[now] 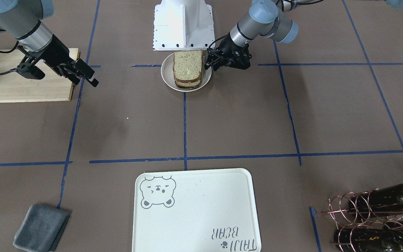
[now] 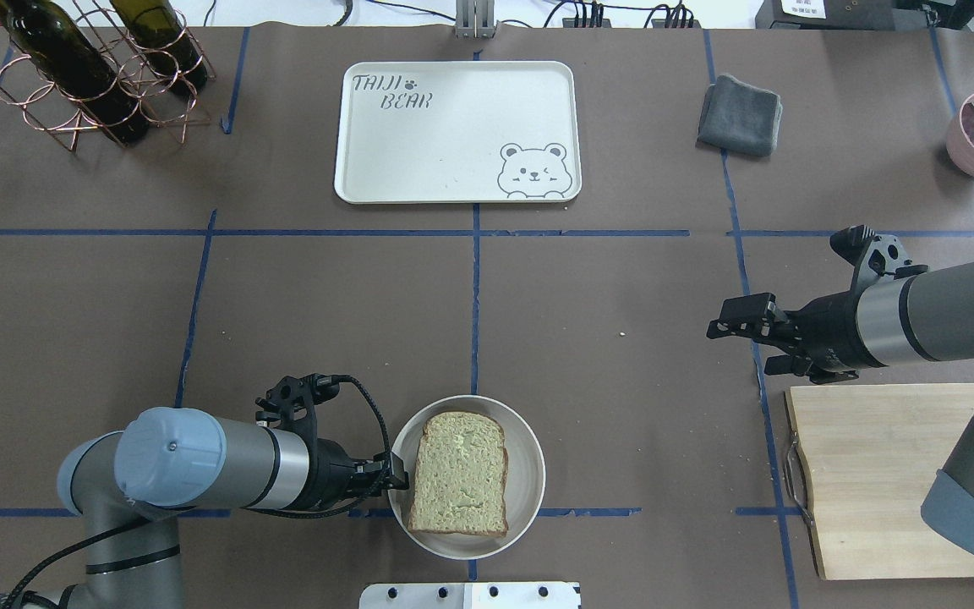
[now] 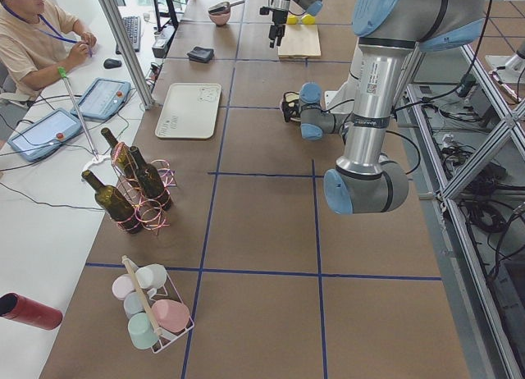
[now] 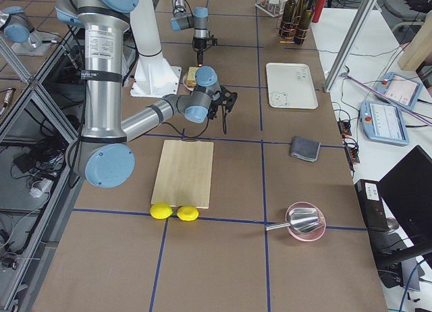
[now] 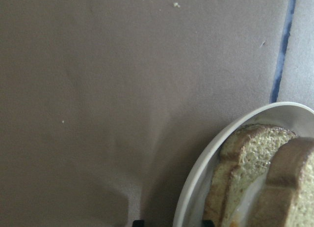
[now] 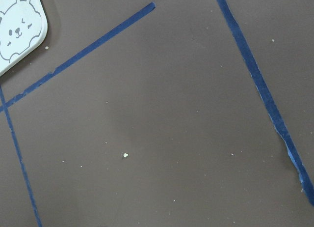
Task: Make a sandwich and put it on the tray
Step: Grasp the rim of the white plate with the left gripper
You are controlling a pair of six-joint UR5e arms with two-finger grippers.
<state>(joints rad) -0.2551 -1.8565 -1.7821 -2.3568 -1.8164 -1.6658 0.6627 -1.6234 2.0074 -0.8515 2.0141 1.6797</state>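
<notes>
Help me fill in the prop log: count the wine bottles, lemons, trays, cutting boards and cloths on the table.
Wine bottles: 3
Lemons: 2
Trays: 1
Cutting boards: 1
Cloths: 1
Total: 8

The overhead view looks forward and down from behind the robot, with the tray (image 2: 453, 135) at the far side of the desk (image 2: 622, 279). The front-facing view looks steeply down from the tray's side, so the tray lies nearest and the base (image 1: 184, 24) beyond it. Both show the tray and the plate (image 2: 528, 474). The two side views look along the desk from its ends, high and far off, each with the tray in the middle distance. The left wrist view sits close against the plate's rim. The right wrist view looks down close on the desk just beside a corner of the tray.
</notes>
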